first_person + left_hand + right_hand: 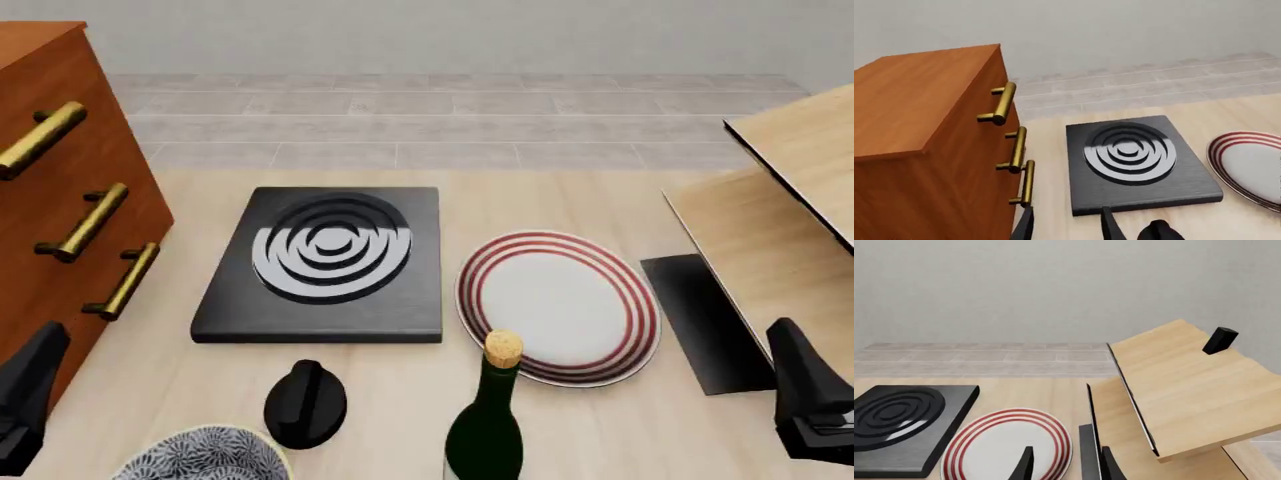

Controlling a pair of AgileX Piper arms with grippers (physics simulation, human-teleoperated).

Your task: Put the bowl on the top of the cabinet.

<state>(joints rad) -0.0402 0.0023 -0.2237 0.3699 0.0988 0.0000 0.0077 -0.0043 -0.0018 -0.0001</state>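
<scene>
The bowl (200, 456), grey-blue speckled with a pale rim, sits at the near table edge in the front view, partly cut off by the frame. The reddish-brown cabinet (74, 170) with brass bar handles stands at the far left; its bare top (901, 105) shows in the left wrist view. My left gripper (1067, 231) is open and empty beside the cabinet's front, left of the bowl. My right gripper (1066, 467) is open and empty at the near right, right of the plate. Neither wrist view shows the bowl.
A black hob plate with concentric rings (327, 262) lies mid-table. Right of it lies a white plate with red rings (558, 305). A black knob-like object (306, 402) and a corked dark bottle (487, 425) stand near the bowl. A pale wood panel structure (787, 200) fills the right.
</scene>
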